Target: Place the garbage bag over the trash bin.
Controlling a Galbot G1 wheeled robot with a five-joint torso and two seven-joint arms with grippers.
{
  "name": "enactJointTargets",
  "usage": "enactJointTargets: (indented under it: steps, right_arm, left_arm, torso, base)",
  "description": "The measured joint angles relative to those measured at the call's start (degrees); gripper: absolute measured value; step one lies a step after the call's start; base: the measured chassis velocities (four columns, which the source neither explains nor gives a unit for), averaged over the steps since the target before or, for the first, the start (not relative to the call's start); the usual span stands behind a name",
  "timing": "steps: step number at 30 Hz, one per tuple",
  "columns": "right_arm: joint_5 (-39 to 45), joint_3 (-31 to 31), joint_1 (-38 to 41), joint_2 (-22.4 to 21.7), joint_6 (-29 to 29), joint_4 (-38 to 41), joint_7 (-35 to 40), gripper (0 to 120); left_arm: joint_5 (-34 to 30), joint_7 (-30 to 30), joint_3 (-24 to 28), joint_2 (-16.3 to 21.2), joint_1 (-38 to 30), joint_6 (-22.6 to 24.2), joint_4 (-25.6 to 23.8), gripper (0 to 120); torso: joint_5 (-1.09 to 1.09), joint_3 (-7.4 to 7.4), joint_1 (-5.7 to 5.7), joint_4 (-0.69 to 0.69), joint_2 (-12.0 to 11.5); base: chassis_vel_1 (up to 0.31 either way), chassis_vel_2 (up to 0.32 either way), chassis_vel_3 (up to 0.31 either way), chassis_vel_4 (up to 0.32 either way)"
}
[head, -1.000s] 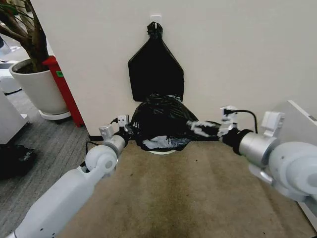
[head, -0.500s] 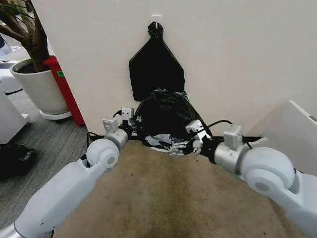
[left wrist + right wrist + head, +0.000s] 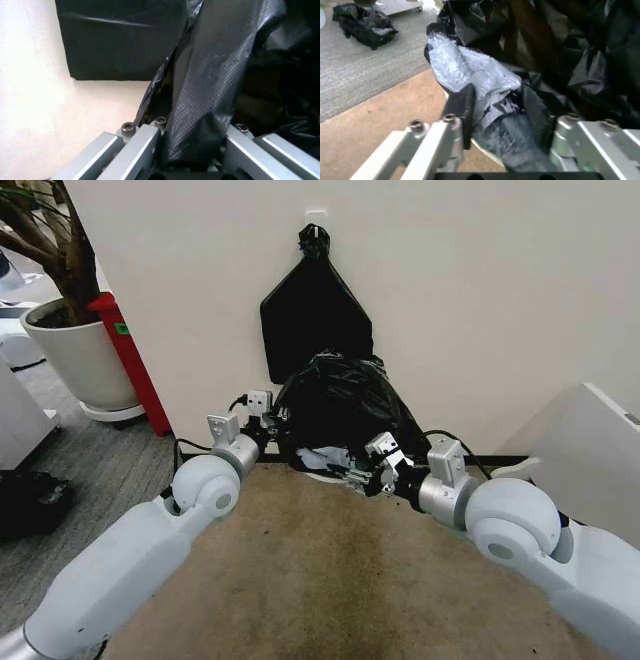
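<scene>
The left gripper pinches, and the right gripper is closing on, your glossy crinkled black garbage bag, draped over the small round cream-white trash bin against the wall; its hem looks unseated, so finish tucking.

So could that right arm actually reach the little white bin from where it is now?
Probably not directly: the garbage bag drapes over the trash bin, and the right gripper already has bag plastic between its fingers.
</scene>
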Motion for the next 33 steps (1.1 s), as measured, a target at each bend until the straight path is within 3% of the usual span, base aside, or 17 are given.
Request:
enactJointTargets:
  steps: [8,20,33]
  right_arm:
    - [0.02,0.09,-1.82,-0.62,0.36,1.68,0.64,0]
    - [6.24,0.21,-5.49,-1.54,0.02,6.41,4.62,0]
    - [1.65,-4.99,-8.5,1.52,2.18,-0.66,5.13,0]
  left_arm:
    - [-0.33,-0.04,0.0,-0.28,-0.27,0.02,0.02,1]
    - [-5.45,-3.35,-0.69,-1.65,-0.3,1.07,0.58,1]
    - [-16.54,-7.71,-2.24,-2.63,-0.46,2.49,-0.89,1]
  torso:
    - [0.0,0.0,0.0,-0.01,0.0]
    - [0.0,-0.01,0.0,-0.01,0.0]
    - [0.0,0.0,-0.01,0.0,0.0]
  base:
    - [0.0,0.0,0.0,0.0]
    - [0.0,0.0,0.0,0.0]
    - [0.0,0.0,0.0,0.0]
